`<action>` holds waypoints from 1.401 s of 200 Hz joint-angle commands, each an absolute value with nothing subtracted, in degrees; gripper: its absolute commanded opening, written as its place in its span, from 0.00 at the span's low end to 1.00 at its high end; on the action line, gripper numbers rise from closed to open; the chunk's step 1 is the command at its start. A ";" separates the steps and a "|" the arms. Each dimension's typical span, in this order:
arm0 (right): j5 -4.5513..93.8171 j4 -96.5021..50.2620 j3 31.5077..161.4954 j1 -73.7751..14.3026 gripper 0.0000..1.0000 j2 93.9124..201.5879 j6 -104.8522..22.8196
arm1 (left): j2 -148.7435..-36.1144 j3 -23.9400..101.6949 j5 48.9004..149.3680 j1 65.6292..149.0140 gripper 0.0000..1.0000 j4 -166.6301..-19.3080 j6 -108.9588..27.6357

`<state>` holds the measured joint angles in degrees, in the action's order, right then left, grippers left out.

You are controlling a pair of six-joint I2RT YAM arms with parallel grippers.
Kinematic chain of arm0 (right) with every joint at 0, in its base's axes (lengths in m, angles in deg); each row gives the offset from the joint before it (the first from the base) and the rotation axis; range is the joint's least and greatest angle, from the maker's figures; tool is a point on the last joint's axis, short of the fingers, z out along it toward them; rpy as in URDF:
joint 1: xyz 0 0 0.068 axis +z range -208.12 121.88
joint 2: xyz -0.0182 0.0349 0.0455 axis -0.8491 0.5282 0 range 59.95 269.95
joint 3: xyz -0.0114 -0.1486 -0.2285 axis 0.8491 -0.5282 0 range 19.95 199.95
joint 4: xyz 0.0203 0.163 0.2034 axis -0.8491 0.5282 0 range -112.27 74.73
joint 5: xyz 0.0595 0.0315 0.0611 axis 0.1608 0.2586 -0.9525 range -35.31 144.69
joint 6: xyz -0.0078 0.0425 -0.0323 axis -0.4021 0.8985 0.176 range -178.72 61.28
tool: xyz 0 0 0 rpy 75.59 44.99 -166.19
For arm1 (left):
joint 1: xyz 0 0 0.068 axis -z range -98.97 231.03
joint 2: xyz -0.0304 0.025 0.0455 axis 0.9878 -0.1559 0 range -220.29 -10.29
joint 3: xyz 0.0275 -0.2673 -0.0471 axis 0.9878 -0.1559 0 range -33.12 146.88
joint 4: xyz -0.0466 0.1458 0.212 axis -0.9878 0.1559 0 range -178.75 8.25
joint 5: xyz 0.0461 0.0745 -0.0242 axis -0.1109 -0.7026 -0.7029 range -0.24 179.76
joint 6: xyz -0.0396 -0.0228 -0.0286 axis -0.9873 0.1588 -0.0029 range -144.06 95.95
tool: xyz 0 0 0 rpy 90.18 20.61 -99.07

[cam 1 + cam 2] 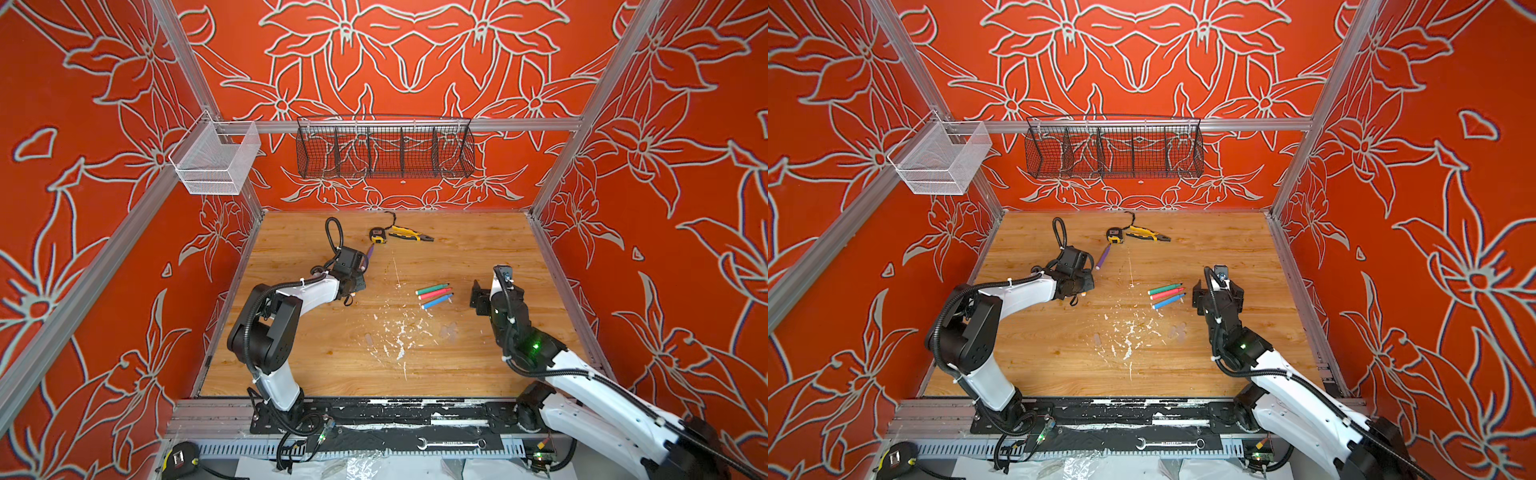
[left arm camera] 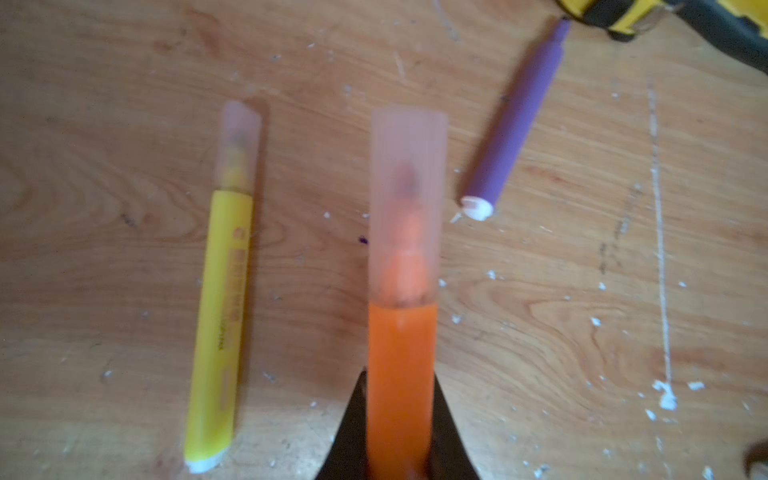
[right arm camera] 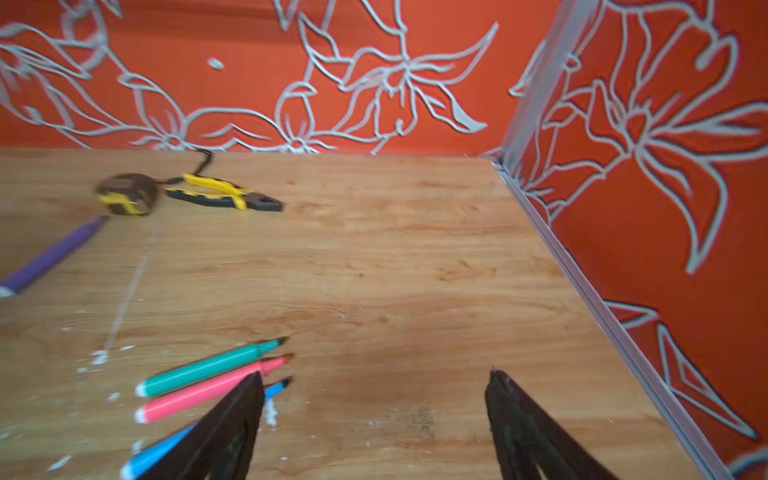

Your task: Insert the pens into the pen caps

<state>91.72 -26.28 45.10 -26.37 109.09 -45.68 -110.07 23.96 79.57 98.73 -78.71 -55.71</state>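
Six pens (image 1: 434, 296) are counted: the orange pen (image 2: 401, 332) (capped, like the yellow pen (image 2: 220, 316) beside it) is clamped in the left gripper (image 2: 399, 376). The purple pen (image 2: 515, 124), green pen (image 3: 208, 368), pink pen (image 3: 208, 390) and blue pen (image 3: 158, 453) are laid uncapped on the table (image 3: 395, 270). The right gripper (image 3: 375, 374) is spread wide, empty.

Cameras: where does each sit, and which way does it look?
Both top views: high behind the robot, looking down on the table; left arm and right arm show.
Left wrist: on the left arm, looking down past the left claw, shut on the orange pen.
Right wrist: on the right arm, looking across the table to the wall; open right claw shows.
Both wrist views share the purple pen.
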 commanded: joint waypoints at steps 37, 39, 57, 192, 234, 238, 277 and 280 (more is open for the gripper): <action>90.83 -33.85 41.50 -30.26 0.83 112.59 -42.06 | -114.69 27.53 81.84 96.79 0.00 -73.12 -58.81; 90.70 -34.28 41.33 -30.32 0.83 112.66 -42.11 | -114.76 27.66 81.67 96.81 0.00 -72.93 -58.91; 89.15 -34.49 41.22 -30.37 0.83 112.93 -42.13 | -114.99 28.36 80.06 96.76 0.07 -71.43 -59.35; 86.84 -34.22 41.53 -30.40 0.78 114.25 -42.02 | -105.47 39.52 83.15 97.18 0.46 -68.27 -49.24; 90.31 -34.73 41.41 -30.36 0.80 114.38 -40.90 | -107.12 41.37 83.91 97.29 0.51 -70.54 -44.05; 91.33 -34.60 41.86 -30.39 0.80 114.70 -40.80 | -107.79 42.50 84.07 97.29 0.51 -69.79 -43.35; 93.38 -41.83 49.05 -30.41 0.76 120.51 -40.99 | -113.84 51.87 87.24 97.29 0.49 -64.93 -40.78; 93.56 -43.52 49.60 -30.35 0.76 121.45 -41.04 | -114.33 52.17 87.60 97.30 0.49 -64.81 -40.76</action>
<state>91.81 -34.04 45.12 -30.22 118.10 -40.30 -111.43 48.90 84.44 97.15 -67.67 -43.37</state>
